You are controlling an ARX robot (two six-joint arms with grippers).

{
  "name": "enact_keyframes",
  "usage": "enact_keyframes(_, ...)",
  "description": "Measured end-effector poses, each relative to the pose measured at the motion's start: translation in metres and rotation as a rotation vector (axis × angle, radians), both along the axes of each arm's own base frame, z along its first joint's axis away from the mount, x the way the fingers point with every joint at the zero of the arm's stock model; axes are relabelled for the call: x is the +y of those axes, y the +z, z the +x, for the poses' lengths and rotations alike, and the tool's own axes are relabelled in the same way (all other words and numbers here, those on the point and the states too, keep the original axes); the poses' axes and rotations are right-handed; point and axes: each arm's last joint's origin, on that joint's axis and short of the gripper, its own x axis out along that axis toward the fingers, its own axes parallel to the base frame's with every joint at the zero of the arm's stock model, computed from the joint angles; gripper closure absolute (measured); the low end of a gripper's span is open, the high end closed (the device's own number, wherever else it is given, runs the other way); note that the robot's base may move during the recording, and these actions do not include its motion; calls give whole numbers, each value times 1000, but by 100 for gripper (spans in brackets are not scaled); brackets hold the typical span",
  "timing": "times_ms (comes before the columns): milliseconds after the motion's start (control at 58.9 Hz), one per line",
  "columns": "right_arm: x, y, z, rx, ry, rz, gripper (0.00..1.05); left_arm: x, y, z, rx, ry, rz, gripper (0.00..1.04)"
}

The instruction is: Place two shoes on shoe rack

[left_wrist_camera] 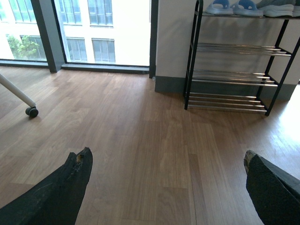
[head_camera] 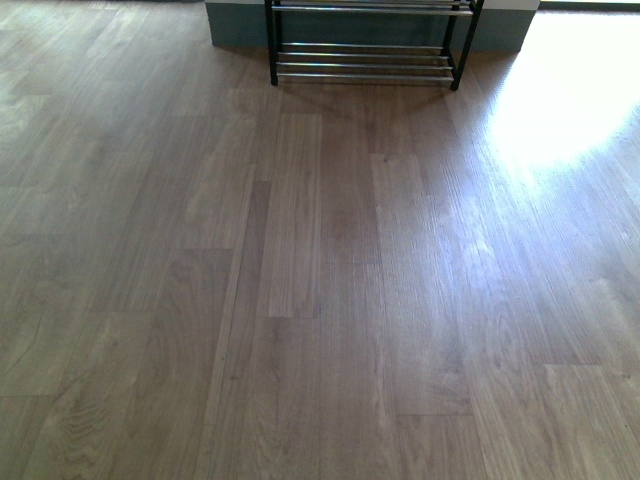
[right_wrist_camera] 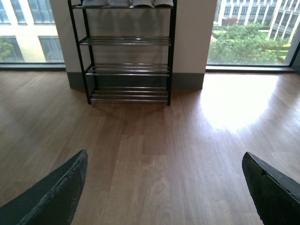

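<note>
Black fingers of the left gripper are spread wide apart, one at each side of its wrist view, and nothing sits between them but bare wood floor. The right gripper looks the same: its two dark fingers stand far apart with only floor in the gap. Both hang well back from the shoe rack, which stands against the pale wall between the big windows. On the top shelf I can see a row of shoes. The pale blue slides sit side by side, and just beside them is a white sole that I think belongs to a grey sneaker. The lower shelves hold nothing. In the front view only the bottom of the rack shows, and no shoe lies on the floor. So I think the putting-away is done, or nearly done. If one more shoe waits somewhere, I cannot see it. The next move may be just to keep the arms back and rest.
</note>
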Motion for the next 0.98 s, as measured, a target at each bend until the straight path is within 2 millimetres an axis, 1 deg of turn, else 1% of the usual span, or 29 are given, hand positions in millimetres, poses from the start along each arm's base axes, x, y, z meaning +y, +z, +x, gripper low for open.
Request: enact_keyframes(984,0,0,0,0,0,0,9,0,0,0,0,0,0,9)
